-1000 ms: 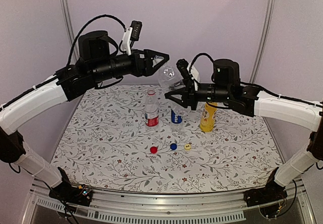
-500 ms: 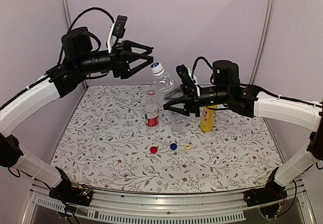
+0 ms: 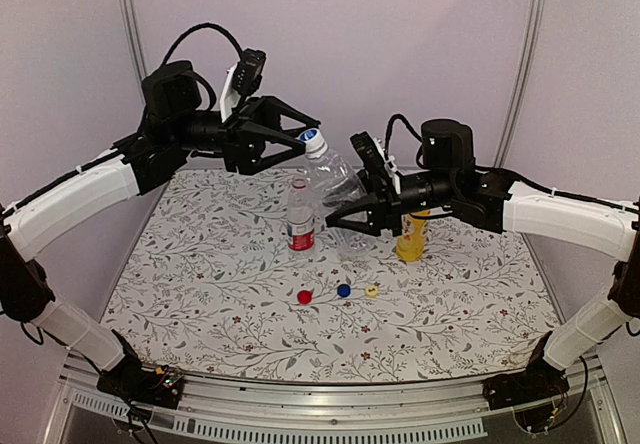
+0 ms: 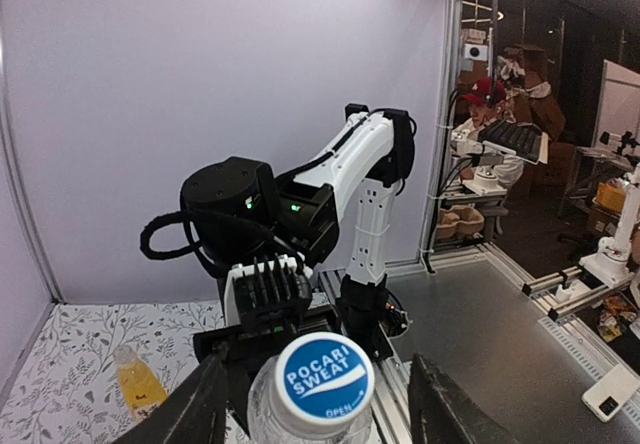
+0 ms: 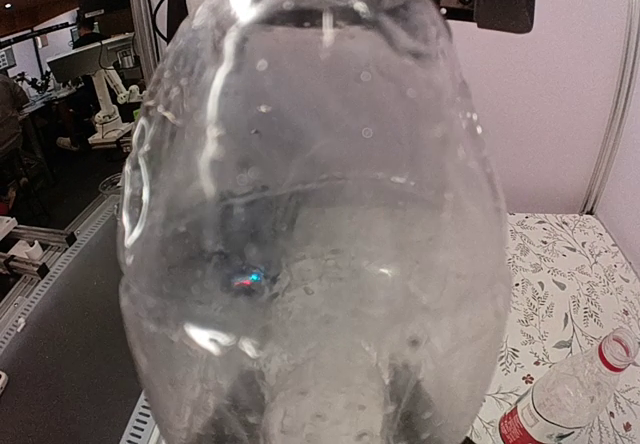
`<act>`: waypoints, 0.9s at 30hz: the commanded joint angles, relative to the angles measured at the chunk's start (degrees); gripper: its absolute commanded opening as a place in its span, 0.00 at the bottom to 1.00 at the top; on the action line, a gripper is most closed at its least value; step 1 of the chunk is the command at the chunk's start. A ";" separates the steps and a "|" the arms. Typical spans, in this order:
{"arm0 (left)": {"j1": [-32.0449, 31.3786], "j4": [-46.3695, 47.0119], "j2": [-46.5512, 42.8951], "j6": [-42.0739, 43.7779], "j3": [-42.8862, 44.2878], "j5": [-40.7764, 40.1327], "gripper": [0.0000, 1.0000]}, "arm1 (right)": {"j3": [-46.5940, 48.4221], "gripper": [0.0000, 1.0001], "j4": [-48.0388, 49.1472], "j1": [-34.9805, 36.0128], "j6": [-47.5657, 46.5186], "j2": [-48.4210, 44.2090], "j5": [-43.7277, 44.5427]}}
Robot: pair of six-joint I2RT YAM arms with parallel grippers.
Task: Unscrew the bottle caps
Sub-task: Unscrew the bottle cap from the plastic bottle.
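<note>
Backdrop: I see a plain lilac wall [image 3: 400, 44] behind a table cover [image 3: 200, 294] printed with leaves and small flowers.
Left gripper: my left gripper [image 3: 308, 138] is raised above the table and points right, at the top of the bottle that the other arm holds up.
Left jaws: open. On the wrist view the two fingers [image 4: 205, 409] stand either side of the cap with a gap on each side, so they are not touching it.
Red-label bottle: the red-label bottle [image 3: 300, 214] stands upright on the cover with its mouth open, below the raised one.
Loose caps: a red cap [image 3: 305, 296], a blue cap [image 3: 343, 290] and a yellow cap [image 3: 371, 290] lie in a row nearer to me.
Cap: the blue cap with white lettering [image 4: 325, 376] sits on its bottle.
Clear bottle: the clear bottle [image 3: 335, 179] is off the table and tilted, neck up and to the left.
Right jaws: my right gripper [image 3: 345, 212] is clamped on the clear bottle's body, which fills its wrist view.
Yellow bottle: the yellow bottle [image 3: 410, 236] stands upright just behind the right gripper.
</note>
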 commanded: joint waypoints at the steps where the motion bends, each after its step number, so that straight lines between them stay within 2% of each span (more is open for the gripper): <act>1: 0.37 3.07 1.19 -1.08 -0.56 2.54 0.57 | 1.40 0.38 -0.11 0.20 -0.54 0.61 -1.20; 14: 0.35 4.69 1.96 -2.88 -0.42 3.48 0.46 | 1.43 0.38 -0.12 0.22 -0.45 0.93 -0.85; 27: -0.01 4.84 2.51 -2.96 -0.70 3.31 0.41 | 1.43 0.38 -0.47 0.22 -0.45 0.71 -0.19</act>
